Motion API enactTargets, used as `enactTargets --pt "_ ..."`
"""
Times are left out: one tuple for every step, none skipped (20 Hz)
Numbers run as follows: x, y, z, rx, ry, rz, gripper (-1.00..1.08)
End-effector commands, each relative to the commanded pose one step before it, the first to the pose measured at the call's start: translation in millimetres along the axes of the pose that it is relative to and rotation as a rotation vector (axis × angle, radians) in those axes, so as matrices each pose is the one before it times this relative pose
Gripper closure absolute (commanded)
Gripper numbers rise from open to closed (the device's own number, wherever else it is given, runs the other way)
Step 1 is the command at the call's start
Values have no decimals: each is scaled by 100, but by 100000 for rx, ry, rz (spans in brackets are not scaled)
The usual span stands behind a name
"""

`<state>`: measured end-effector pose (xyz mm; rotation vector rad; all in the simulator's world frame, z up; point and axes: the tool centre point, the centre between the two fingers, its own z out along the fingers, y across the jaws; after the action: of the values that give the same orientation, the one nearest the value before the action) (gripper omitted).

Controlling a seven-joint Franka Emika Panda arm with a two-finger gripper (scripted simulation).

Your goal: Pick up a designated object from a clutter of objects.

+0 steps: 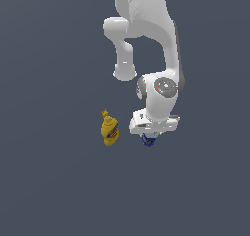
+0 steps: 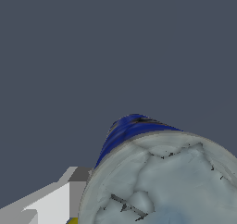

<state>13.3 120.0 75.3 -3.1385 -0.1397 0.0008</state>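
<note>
The designated object, a small blue can (image 1: 148,141) with a pale silvery lid, peeks out just under my gripper (image 1: 150,133). The hand sits directly over it and hides the fingers. In the wrist view the can's lid (image 2: 166,186) fills the near corner very close to the camera, and a strip of its blue side (image 2: 125,128) shows above it. Whether the jaws press on the can is hidden. Of the clutter, the yellow bottle with a red label (image 1: 110,130) lies to the exterior view's left of the can, apart from it.
A white block with a grey top (image 2: 55,200) and a sliver of yellow sits beside the can in the wrist view; I cannot tell whether it is a finger or a carton. The floor is plain dark grey all round.
</note>
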Motion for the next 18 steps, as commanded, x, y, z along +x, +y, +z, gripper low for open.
enactTargets --pt "22 68 -125 7 44 6 108" --pt "15 83 -149 0 0 0 108" --pt "21 116 -209 0 0 0 108" --pt "28 149 -270 0 0 0 108" --pt "34 183 -331 0 0 0 108" --pt "40 216 -392 0 0 0 108" --pt "47 250 -453 0 0 0 108" --pt "53 282 -512 0 0 0 108" --pt "59 313 -569 0 0 0 108" --pt "65 316 -612 35 -26 -54 108" --pt "71 371 -679 0 0 0 108" --pt "77 399 -731 0 0 0 108" --pt "83 426 -783 0 0 0 108" --pt "88 454 -837 68 3 -14 108" --pt "95 478 -881 0 0 0 108" --pt "100 503 -929 0 0 0 108" --pt "106 529 -979 67 4 -16 108" --pt "112 548 -1014 0 0 0 108"
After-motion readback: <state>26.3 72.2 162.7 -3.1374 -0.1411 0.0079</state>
